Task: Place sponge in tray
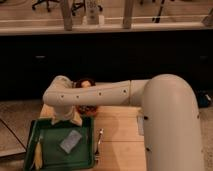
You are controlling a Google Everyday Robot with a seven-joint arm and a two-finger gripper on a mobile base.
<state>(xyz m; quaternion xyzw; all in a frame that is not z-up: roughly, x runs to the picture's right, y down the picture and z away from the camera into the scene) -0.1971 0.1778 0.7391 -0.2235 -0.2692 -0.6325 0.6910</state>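
1. One white arm is reaching leftward across your view, bending down over the tray's far rim.
2. The gripper is hanging just above that rim; you cannot tell whether it is open or closed.
3. The sponge, pale grey-blue, is lying flat near the tray's middle, apart from the gripper.

Pale grey-blue sponge in dark-green tray, cream gripper over its far rim, tan wooden table.
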